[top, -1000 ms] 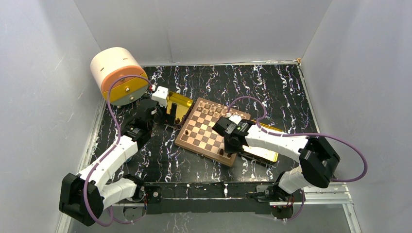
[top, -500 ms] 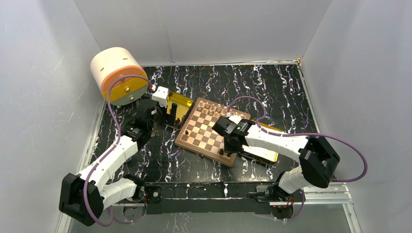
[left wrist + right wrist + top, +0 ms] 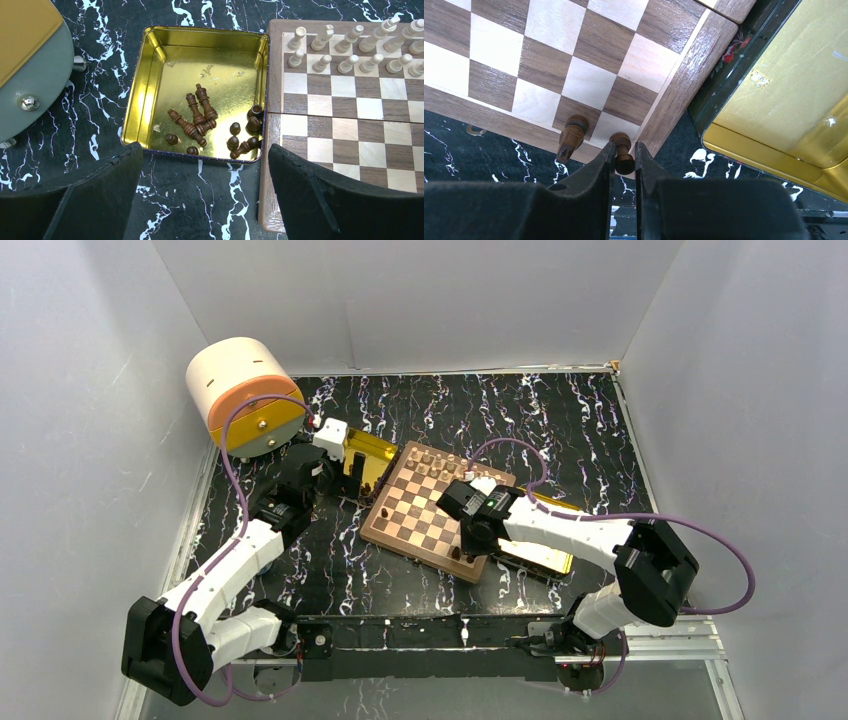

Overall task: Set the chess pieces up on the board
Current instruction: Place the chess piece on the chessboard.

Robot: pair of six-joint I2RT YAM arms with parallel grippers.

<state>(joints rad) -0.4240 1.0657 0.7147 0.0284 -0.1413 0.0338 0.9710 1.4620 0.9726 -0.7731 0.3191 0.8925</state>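
Observation:
The board (image 3: 425,512) lies at mid table, with light tan pieces (image 3: 350,47) lined up in its two far rows. Several dark pieces (image 3: 200,120) lie loose in a gold tray (image 3: 150,75) left of the board. My left gripper (image 3: 205,155) is open and empty, just short of that tray's near wall. My right gripper (image 3: 623,155) is shut on a dark piece (image 3: 623,150) that stands on the board's near corner square. A dark knight (image 3: 570,136) stands on the square beside it. In the top view my right gripper (image 3: 462,545) is over the board's near edge.
A second gold tray (image 3: 784,90) lies against the board's right side and shows in the top view (image 3: 545,555). A cream and orange cylinder (image 3: 240,395) stands at the back left, close to the left arm. White walls enclose the black marbled table (image 3: 600,440).
The right arm has shifted very slightly, its gripper still on the dark piece at the board's near corner. The left arm has not moved.

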